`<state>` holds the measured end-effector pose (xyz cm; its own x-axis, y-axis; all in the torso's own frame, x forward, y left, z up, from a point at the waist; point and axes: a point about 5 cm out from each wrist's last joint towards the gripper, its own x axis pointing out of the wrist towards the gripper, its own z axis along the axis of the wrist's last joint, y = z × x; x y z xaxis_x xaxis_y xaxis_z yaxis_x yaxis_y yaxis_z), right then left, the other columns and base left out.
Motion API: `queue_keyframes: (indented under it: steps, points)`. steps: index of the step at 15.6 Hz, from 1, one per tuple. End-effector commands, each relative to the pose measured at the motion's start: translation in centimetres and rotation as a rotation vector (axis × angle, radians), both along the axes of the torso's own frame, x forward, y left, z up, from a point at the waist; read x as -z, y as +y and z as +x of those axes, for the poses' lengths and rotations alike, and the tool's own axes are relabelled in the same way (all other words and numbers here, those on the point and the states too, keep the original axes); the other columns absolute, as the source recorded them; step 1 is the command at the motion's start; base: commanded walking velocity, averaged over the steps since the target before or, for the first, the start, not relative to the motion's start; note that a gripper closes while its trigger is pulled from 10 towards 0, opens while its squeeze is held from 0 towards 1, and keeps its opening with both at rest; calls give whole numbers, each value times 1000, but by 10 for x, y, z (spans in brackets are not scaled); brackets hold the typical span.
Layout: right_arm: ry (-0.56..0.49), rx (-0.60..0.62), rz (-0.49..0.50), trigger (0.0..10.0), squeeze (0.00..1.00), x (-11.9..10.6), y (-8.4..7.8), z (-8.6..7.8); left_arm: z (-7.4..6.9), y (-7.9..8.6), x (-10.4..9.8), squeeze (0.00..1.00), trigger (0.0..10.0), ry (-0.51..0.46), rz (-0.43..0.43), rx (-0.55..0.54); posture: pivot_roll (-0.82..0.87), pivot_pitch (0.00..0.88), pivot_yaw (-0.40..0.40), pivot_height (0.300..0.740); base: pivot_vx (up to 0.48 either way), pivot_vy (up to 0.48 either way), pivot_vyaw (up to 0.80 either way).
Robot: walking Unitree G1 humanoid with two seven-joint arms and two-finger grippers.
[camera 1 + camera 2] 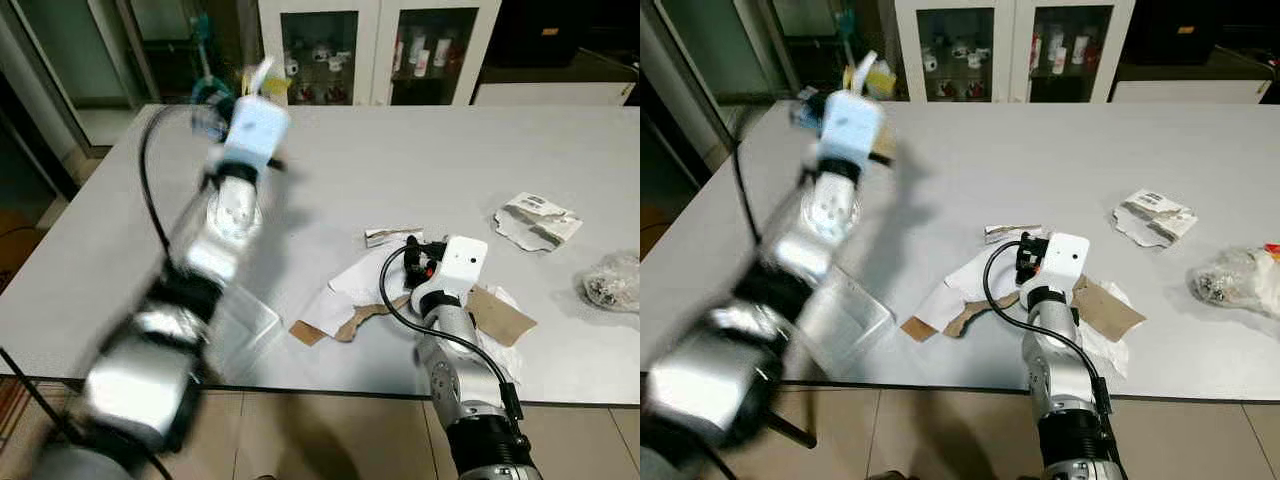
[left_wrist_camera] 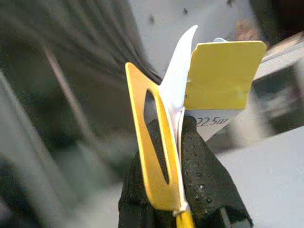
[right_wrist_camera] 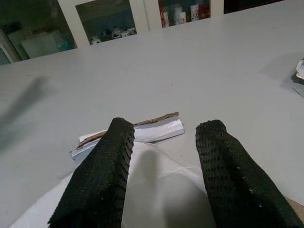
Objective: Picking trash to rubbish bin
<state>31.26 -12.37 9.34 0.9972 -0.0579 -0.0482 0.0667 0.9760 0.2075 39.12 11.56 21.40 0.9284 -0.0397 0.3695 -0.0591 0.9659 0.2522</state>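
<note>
The left tool (image 2: 183, 190) is raised over the worktop (image 1: 400, 170), pinching a yellow tag (image 2: 221, 76). The right tool (image 3: 164, 166) hangs spread above white paper (image 3: 161, 185) beside a cardboard strip (image 3: 142, 130).

Yellow-and-white tag (image 2: 204, 80) with black print; black dotted fingers (image 3: 95, 175); pale grey table (image 1: 400, 170); brown cardboard (image 1: 500, 315); white paper (image 1: 350, 285); white cabinet (image 1: 380, 40)

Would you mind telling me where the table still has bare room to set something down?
The table's far half, between the cabinet and the paper scraps, is bare. It is crowded around the right gripper: cardboard, crumpled packet, plastic bag.
</note>
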Motion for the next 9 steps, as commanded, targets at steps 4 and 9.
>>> queue_keyframes:
  steps: [4,9]
  points:
    - [-3,-73,16,10000,0,-2,4,2,-14,2,4,0,10000,-16,-117,115,-30,0,67,740,0,0,0]
    - [-92,-152,29,10000,541,-31,3,9,-21,30,-30,0,10000,-181,-143,78,-38,0,34,740,0,0,0]
